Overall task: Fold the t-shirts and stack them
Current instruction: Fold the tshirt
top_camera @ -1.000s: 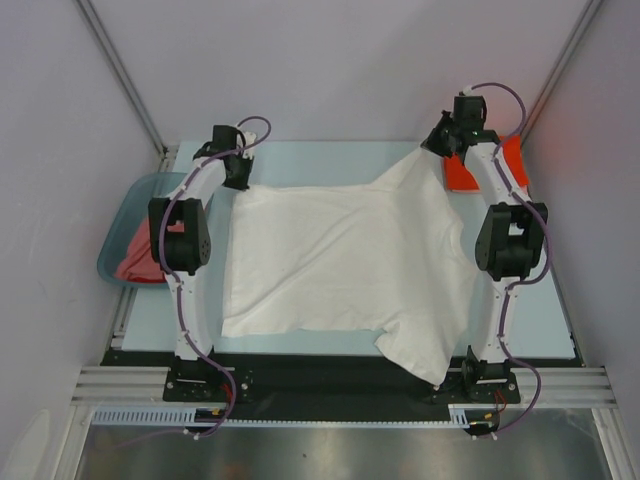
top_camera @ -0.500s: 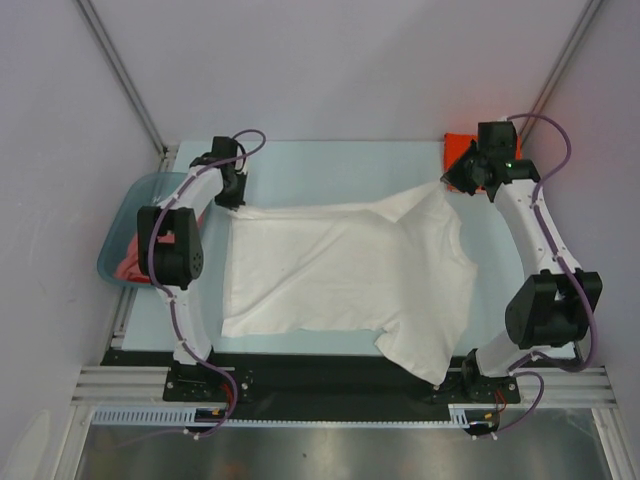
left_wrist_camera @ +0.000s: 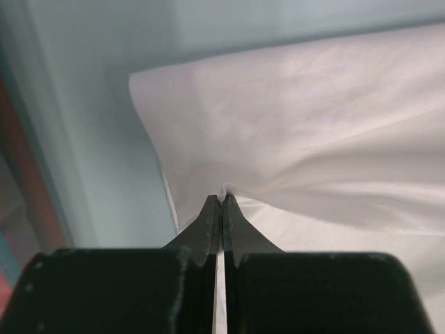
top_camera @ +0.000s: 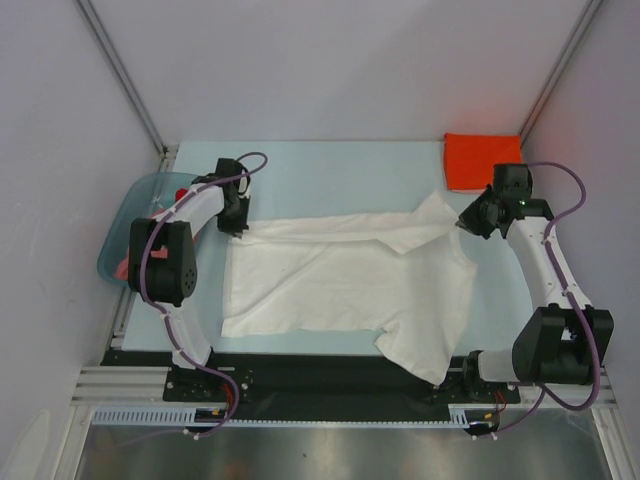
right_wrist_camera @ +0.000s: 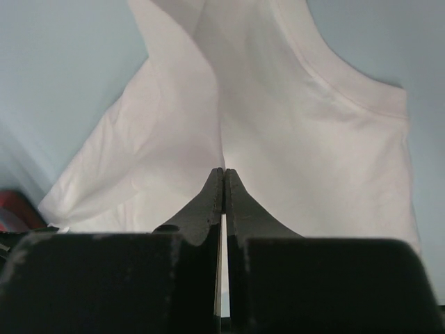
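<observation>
The left fingers [left_wrist_camera: 207,228] are pressing together on a corner of the large white cotton t-shirt [top_camera: 340,285], the cloth rising to a small peak at their tips. Just outboard of them the blue-grey plastic basin [top_camera: 122,240] is holding some red cloth [top_camera: 128,268]. Between the two pairs of fingers the white t-shirt is lying spread on the pale blue worktop [top_camera: 330,170]. Its far edge is running as a doubled, creased band from one pinch to the other, and one sleeve is hanging over the near edge. The right fingers [right_wrist_camera: 208,202] are likewise closing tight on a fold of the same shirt near its shoulder, lifting it a little. Beyond them, well apart, the folded orange-red t-shirt [top_camera: 480,160] is sitting in the far corner.

By the look of it, the lengthwise fold of the white shirt is under way. The next move is calling for both arms to let go of their pinches. The band should stay taut so it lands straight before the fingers part.
</observation>
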Controlling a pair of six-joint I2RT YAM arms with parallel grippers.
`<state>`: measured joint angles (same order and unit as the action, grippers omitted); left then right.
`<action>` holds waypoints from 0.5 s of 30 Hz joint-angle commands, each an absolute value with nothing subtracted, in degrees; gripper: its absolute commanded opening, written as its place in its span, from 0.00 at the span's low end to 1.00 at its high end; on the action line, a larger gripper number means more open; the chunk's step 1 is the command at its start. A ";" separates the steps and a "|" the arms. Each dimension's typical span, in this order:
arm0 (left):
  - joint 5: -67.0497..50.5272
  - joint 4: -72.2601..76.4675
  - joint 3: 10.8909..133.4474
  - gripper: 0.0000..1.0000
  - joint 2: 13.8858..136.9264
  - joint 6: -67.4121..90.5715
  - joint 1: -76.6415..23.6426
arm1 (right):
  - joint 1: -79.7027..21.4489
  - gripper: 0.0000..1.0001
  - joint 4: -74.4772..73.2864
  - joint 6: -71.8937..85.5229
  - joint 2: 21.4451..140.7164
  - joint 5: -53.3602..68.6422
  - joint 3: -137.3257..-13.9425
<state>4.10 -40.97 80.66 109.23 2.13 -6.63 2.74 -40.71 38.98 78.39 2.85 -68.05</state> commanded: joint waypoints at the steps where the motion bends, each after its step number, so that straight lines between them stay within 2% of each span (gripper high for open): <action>1: 3.08 -39.82 78.32 0.00 105.21 4.48 -7.38 | 3.34 0.00 -40.87 38.06 74.63 3.08 -66.19; 15: 5.45 -38.94 76.55 0.01 105.56 4.92 -7.82 | 4.31 0.00 -39.90 38.85 71.46 6.06 -57.57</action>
<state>4.29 -39.88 76.05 108.42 4.10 -7.66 4.01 -40.86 38.81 73.43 5.17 -58.41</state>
